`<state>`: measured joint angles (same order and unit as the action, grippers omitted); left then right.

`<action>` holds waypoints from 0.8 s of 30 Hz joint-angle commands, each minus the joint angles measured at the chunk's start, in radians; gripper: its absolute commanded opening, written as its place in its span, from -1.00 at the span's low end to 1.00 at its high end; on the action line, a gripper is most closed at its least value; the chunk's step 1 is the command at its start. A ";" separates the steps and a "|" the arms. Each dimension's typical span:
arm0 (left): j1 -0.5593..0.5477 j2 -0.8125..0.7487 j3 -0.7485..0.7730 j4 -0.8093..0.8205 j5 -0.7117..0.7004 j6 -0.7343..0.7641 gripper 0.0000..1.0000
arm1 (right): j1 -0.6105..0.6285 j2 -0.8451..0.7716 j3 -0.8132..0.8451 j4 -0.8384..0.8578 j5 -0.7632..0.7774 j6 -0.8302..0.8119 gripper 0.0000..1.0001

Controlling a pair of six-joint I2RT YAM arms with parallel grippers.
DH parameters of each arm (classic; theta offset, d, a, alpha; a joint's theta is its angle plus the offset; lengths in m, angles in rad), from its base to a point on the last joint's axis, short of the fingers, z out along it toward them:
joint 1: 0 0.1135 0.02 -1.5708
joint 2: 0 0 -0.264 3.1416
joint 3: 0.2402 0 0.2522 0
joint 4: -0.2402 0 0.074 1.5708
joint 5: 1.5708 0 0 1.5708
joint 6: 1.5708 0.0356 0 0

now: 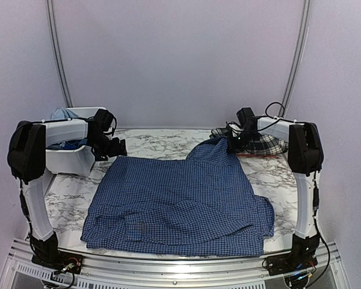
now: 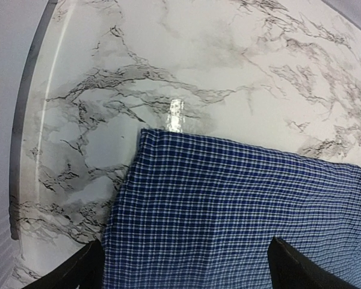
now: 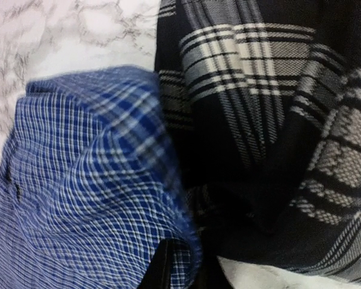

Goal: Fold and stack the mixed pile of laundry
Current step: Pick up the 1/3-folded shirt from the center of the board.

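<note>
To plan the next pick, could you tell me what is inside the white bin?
The white bin holds light blue cloth above darker blue cloth; the left arm covers the rest.

a robotics lab cell is indicated: a marble-patterned table is enclosed by plain pale walls and curved metal rails, and the left arm and right arm are bolted to an aluminium base rail.
</note>
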<state>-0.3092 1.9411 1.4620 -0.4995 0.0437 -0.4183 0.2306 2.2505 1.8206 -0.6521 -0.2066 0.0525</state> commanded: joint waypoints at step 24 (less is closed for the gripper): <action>0.045 0.276 0.249 -0.037 -0.070 0.357 0.08 | -0.005 -0.047 0.125 -0.043 -0.106 0.014 -1.00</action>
<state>-0.2668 2.1815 1.6810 -0.5087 -0.0166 -0.1028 0.2306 2.2387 1.9034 -0.6796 -0.3035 0.0563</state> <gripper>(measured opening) 0.553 0.004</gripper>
